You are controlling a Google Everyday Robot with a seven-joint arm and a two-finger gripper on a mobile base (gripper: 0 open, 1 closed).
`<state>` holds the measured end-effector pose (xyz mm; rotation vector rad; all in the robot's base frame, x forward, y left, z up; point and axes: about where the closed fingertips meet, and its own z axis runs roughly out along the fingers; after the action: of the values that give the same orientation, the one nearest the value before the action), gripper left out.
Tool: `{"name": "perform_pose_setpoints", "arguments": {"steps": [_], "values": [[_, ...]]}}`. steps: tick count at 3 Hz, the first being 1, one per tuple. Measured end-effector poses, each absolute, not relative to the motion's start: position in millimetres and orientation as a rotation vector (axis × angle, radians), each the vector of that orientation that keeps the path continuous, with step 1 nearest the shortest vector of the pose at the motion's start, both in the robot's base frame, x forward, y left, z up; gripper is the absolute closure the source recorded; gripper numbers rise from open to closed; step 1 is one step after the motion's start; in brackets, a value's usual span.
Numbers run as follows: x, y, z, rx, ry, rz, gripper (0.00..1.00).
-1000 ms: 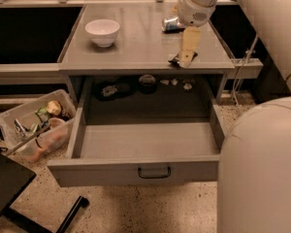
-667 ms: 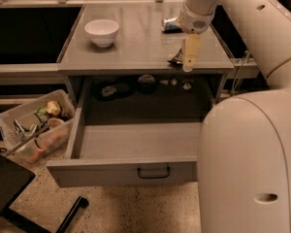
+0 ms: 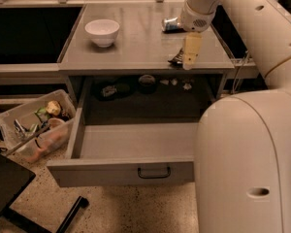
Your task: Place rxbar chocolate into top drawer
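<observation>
Camera view, looking down on the grey desk [image 3: 136,47]. Down at its right front edge, the gripper [image 3: 191,57], pale and pointing straight at the surface, hung from the white arm [image 3: 242,13] sweeping in from the upper right. Hard to call how wide: no telling open from closed, nor any hold on the bar.

Tight against the gripper's left side, touching it or very nearly: the rxbar chocolate [image 3: 176,58], a small dark wrapper lying on the desk top right by the edge. Not in the drawer yet.

Behind the gripper, further back on the desk, a soda can [image 3: 169,24] on its side, partly hidden by the wrist. Well off to the gripper's left, a white bowl [image 3: 102,31], upright.

Straight below the gripper and toward the camera, the top drawer [image 3: 111,171] pulled wide open, dark bar handle [image 3: 153,172] centred on its front. In the drawer's dark back part, under the desk top, a few small things, too dim to name.

Blocking the drawer's right end from sight: the robot's big white body [image 3: 247,164], filling the lower right. Far down-left of the gripper, on the floor, a clear plastic bin [image 3: 24,105] full of odds and ends, and a black chair base [image 3: 5,183] in the corner.
</observation>
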<state>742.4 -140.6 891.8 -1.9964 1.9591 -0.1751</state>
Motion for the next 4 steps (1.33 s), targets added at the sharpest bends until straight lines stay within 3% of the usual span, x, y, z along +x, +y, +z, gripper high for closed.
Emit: {"name": "perform_pose_setpoints", "arguments": {"steps": [2,4], "values": [[768,-154,892,-1.954,2.012,-0.227,0.00],[772,-149,872,-2.001,1.989,-0.142,0.00]]}}
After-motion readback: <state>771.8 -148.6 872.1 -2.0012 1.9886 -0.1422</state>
